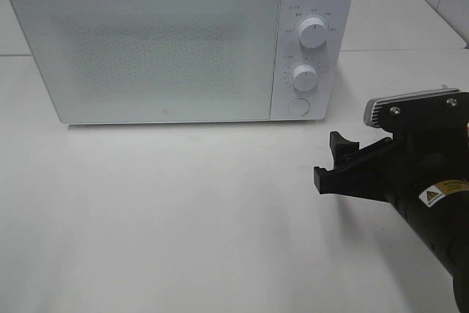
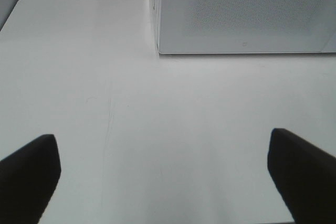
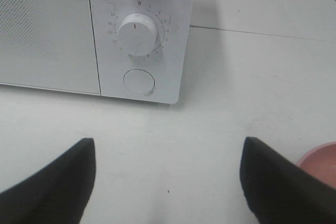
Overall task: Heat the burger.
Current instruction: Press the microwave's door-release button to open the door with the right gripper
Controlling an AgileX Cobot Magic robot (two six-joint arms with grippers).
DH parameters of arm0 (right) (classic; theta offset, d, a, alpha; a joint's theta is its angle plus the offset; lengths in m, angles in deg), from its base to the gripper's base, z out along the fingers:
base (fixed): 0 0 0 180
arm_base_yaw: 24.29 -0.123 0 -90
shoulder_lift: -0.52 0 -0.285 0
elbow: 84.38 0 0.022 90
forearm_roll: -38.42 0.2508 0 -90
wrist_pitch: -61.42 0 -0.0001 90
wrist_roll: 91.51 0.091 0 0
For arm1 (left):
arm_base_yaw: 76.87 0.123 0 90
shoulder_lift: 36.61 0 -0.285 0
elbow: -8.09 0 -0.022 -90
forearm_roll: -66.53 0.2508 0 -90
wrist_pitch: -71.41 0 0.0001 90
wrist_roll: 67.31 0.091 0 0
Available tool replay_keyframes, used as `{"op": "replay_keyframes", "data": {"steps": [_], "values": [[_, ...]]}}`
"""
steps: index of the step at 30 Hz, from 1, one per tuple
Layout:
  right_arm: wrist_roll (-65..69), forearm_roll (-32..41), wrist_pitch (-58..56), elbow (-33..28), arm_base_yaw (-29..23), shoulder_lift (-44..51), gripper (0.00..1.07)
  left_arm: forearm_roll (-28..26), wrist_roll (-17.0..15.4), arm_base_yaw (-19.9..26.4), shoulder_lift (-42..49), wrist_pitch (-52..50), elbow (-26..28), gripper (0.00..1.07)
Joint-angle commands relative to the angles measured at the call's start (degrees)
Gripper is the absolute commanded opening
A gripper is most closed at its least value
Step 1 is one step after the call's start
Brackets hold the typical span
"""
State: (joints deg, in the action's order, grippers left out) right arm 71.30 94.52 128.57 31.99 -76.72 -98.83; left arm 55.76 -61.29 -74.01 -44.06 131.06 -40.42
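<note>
The burger is out of view in all three views. A white microwave (image 1: 146, 49) stands at the back of the table with its door shut. My right gripper (image 1: 327, 159) hovers open in front of its control panel, a little to the right, with nothing between the fingers. In the right wrist view the gripper (image 3: 168, 182) faces the lower knob (image 3: 137, 34) and the round door button (image 3: 139, 82). My left gripper (image 2: 165, 174) is open over bare table, facing the microwave's (image 2: 247, 14) lower left corner; the exterior view does not show it.
A pink plate's rim (image 3: 321, 162) shows beside my right gripper's finger. The microwave panel carries an upper knob (image 1: 314, 34), a lower knob (image 1: 304, 76) and a button (image 1: 297, 106). White table (image 1: 183, 218) stretches in front.
</note>
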Motion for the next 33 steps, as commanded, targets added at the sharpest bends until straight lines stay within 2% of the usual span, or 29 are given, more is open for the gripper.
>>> {"op": "replay_keyframes", "data": {"steps": [1,10,18,25,27,29,30,31,33], "values": [[-0.57,1.26,0.92,0.97,-1.09,-0.06,0.73,-0.23,-0.29,-0.06,0.97,-0.17,-0.11,1.0],[0.92,1.32,0.92,1.95,-1.26,-0.06,0.73,-0.23,-0.29,-0.06,0.97,-0.17,-0.11,1.0],[12.2,1.32,0.92,1.95,-1.26,-0.06,0.7,-0.23,-0.29,-0.06,0.97,-0.17,-0.11,1.0],[28.19,1.32,0.92,1.95,-1.26,-0.06,0.6,-0.23,-0.29,-0.06,0.97,-0.17,-0.11,1.0],[35.07,1.32,0.92,1.95,-1.26,-0.06,0.53,-0.23,-0.29,-0.06,0.97,-0.17,-0.11,1.0],[37.3,1.32,0.86,1.95,-1.26,-0.06,0.51,-0.23,-0.29,-0.06,0.97,-0.17,-0.11,1.0],[42.51,1.32,0.46,1.95,-1.26,-0.06,0.46,-0.23,-0.29,-0.06,0.97,-0.17,-0.11,1.0],[42.51,1.32,0.46,1.95,-1.26,-0.06,0.46,-0.23,-0.29,-0.06,0.97,-0.17,-0.11,1.0],[51.85,1.32,-0.8,1.95,-1.26,-0.06,0.38,-0.23,-0.29,-0.06,0.97,-0.17,-0.11,1.0]]}}
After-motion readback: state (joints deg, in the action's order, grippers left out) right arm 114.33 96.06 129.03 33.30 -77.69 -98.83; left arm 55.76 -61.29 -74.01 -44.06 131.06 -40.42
